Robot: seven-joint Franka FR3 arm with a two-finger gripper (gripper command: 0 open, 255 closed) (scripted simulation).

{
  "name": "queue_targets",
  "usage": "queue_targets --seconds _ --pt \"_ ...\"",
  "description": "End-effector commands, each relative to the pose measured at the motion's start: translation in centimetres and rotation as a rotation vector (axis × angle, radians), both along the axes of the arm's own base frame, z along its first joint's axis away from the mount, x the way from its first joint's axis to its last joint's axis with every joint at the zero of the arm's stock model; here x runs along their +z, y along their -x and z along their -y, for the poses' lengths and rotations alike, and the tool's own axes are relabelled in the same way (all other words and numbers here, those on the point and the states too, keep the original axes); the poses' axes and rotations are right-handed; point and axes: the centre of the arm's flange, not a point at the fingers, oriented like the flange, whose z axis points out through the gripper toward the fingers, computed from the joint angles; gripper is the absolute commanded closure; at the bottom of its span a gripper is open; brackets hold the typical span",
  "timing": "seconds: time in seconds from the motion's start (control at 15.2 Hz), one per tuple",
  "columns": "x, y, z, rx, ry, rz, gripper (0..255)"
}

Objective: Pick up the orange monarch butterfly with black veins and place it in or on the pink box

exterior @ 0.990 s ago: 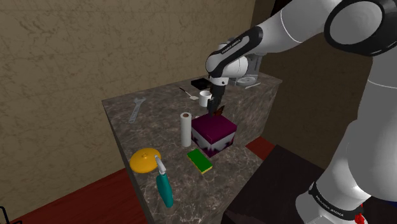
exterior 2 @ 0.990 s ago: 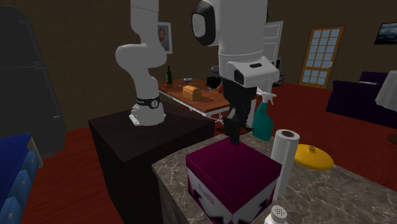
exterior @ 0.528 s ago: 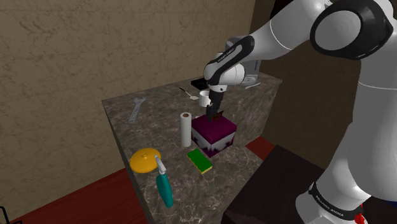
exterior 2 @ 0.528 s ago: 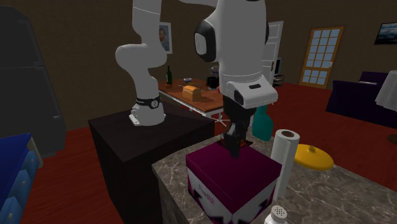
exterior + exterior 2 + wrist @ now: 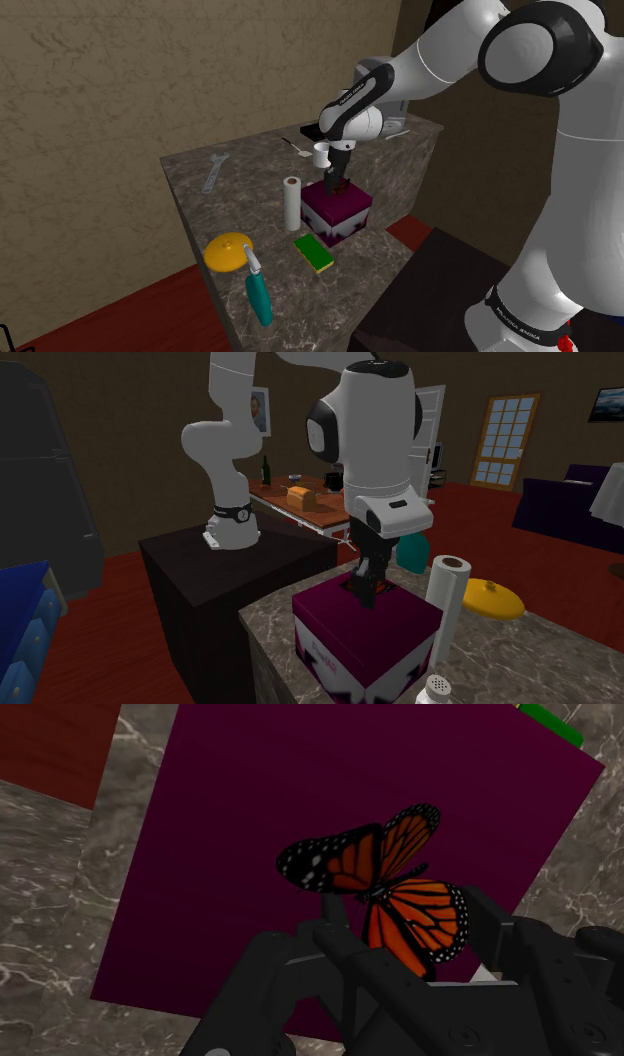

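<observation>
The black claw (image 5: 405, 926) grips an orange, black-veined butterfly (image 5: 390, 879) by its wings at the top of the magenta box (image 5: 230, 844) on the marbled bench (image 5: 40, 914).

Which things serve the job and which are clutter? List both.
Job: orange black-veined butterfly, magenta box, black end effector.
Clutter: white paper roll, green-and-yellow sponge, teal spray bottle, yellow domed lid, grey wrench.

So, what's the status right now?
Gripper shut on butterfly. Butterfly held low over box top, not released. Paper roll beside box, not in the way.
</observation>
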Motion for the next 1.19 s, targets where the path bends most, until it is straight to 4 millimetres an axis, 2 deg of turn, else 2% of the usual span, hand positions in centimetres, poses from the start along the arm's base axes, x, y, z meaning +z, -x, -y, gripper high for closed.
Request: queue_targets --seconds 0.0,0.13,0.2,0.53,0.79,1.12 --pt "0.0 0.0 0.0 0.000 0.000 0.000 255" --pt "0.0 0.0 0.0 0.000 0.000 0.000 255" --pt "0.0 0.0 0.0 0.000 0.000 0.000 0" --pt "0.0 0.0 0.0 0.000 0.000 0.000 0" --pt "4.9 -0.1 0.9 0.000 0.000 0.000 0" --pt "4.9 -0.1 0.9 0.000 0.000 0.000 0"
